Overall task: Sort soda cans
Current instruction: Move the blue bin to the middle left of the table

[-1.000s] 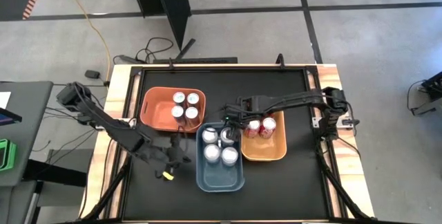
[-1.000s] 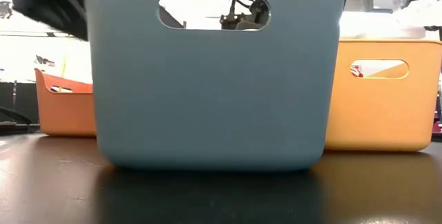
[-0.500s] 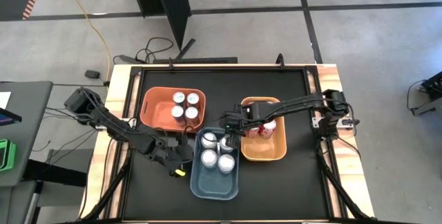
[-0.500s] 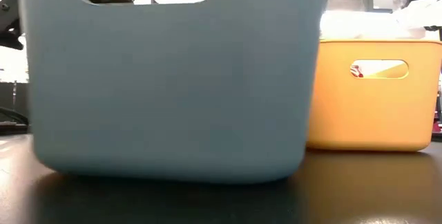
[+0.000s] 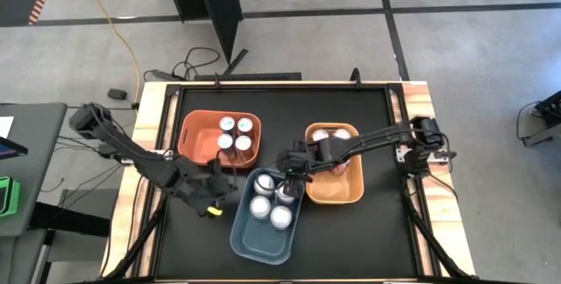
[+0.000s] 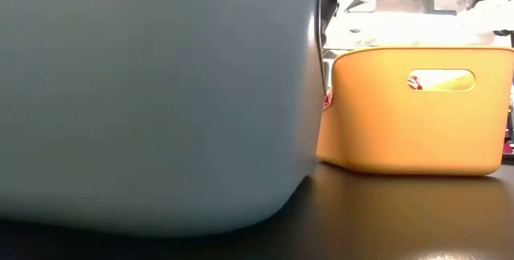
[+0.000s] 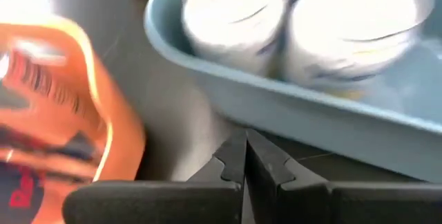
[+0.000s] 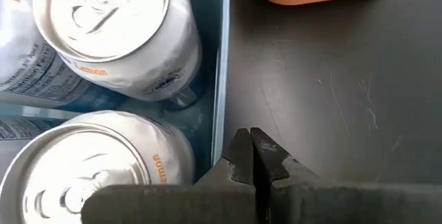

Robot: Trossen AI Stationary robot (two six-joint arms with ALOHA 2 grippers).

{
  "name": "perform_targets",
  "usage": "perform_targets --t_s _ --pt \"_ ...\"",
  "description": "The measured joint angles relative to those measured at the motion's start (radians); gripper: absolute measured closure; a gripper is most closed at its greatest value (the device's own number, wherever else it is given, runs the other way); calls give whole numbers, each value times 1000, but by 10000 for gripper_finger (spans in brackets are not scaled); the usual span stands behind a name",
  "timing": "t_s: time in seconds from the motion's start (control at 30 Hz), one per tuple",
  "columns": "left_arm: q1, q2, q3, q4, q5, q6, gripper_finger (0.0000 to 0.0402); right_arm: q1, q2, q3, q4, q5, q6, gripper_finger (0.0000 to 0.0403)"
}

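Silver soda cans [image 5: 263,203] stand in the blue bin [image 5: 250,247], which sits askew near the table's front. More cans [image 5: 235,133] stand in the orange bin [image 5: 195,139], and red ones [image 5: 330,135] in the yellow bin [image 5: 333,192]. My right gripper [image 8: 250,144] is shut, just outside the blue bin's far end wall. My left gripper [image 7: 245,156] is shut and points at the foot of the bin's left long wall [image 7: 290,117]. My right gripper lies shut along the outer face of the blue bin's far end wall, below its rim [image 8: 222,113]. The side of one finger [image 8: 231,158] meets that wall. It slants down from the table's right. My left gripper's tips reach the bin's left wall; I cannot tell whether they touch.
The blue bin [image 6: 152,99] stands close before the low camera and hides most of the table. The yellow bin [image 6: 418,107] stands right of it. Bare black tabletop [image 5: 359,240] lies at the near right and along the far edge.
The blue bin has slid toward the table's near edge and turned, its near end swinging left, the cans riding inside. My right gripper followed its far end toward the near edge, staying shut. My left gripper went right toward the bin, then back left, turning a little.
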State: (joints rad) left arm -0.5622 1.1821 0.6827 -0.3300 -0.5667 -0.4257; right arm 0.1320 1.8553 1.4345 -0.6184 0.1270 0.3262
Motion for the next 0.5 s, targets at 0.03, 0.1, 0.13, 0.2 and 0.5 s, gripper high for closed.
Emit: perform_targets --t_s 0.03,0.1,0.13,0.2,0.5 --pt "-15 -21 0 6 0 18 401 3 0 0 4 0 0 399" --pt "-49 -60 0 18 1 63 401 8 0 0 12 2 0 399" --pt "-67 -77 0 32 0 88 401 8 0 0 15 1 0 399" --pt "-108 -106 0 68 5 140 401 8 0 0 17 1 0 399" --pt "-222 -82 0 351 213 399 401 -4 0 0 25 0 -1 399"
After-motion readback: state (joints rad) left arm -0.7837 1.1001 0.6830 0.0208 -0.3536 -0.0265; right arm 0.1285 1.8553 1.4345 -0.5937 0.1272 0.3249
